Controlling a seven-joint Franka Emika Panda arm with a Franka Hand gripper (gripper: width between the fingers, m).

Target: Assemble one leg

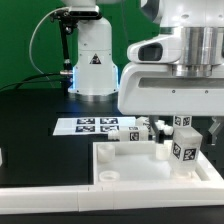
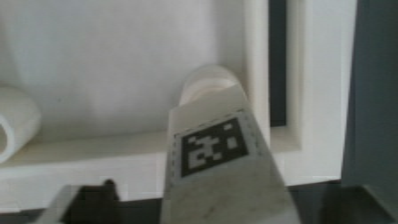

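A white leg point(image 1: 184, 150) with black-and-white tags stands upright over the near right part of the large white tray-like panel point(image 1: 115, 172). My gripper point(image 1: 190, 130) comes down on it from above and is closing around the leg. In the wrist view the leg point(image 2: 214, 140) stands between my dark fingers point(image 2: 86, 203) with space on both sides, and its rounded end points at the panel's floor beside the raised rim point(image 2: 306, 100). My gripper point(image 2: 214, 198) does not hold it yet; it is around its upper part. I cannot tell whether the leg touches the panel.
More tagged white parts point(image 1: 152, 131) sit behind the panel, next to the marker board point(image 1: 95, 126). A small white piece point(image 1: 163, 151) stands beside the leg. A long white bar point(image 1: 55, 198) lies along the front. The robot base point(image 1: 92, 65) stands at the back.
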